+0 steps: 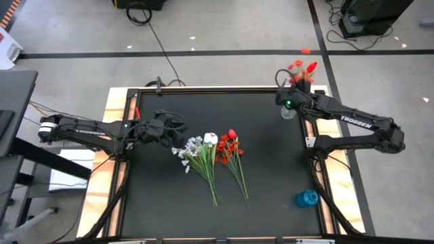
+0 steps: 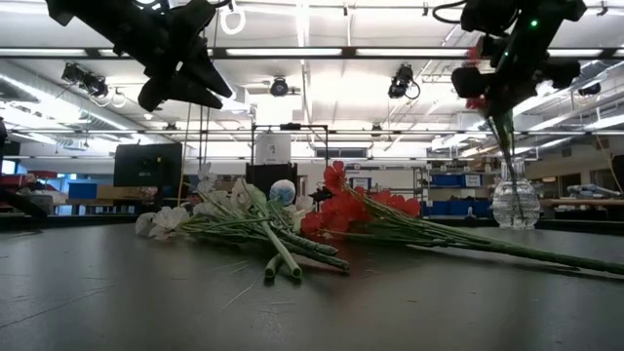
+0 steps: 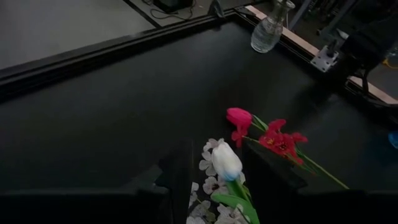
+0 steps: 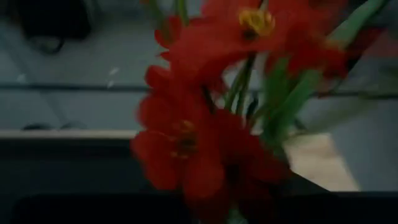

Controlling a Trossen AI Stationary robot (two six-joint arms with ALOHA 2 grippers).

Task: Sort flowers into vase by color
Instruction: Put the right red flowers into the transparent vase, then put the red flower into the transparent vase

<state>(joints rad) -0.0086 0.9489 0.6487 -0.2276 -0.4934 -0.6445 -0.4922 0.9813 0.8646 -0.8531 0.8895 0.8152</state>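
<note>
So the white and pale-blue flowers (image 1: 198, 152) lie flat mid-table, blooms just in front of the left gripper (image 1: 178, 129), stalks trailing away from it. Touching them on the far side are loose red flowers (image 1: 232, 150), also flat. The right gripper (image 1: 296, 87) grips another red bunch (image 1: 300, 69), stalks hanging into the clear glass vase (image 2: 514, 205) right below it.

Flowers (image 1: 213, 154) lie across the middle of the table (image 1: 271, 196). Bare mat surrounds them. A glass vase (image 1: 288, 112) and a blue vase (image 1: 307, 198) stand along the right edge.
</note>
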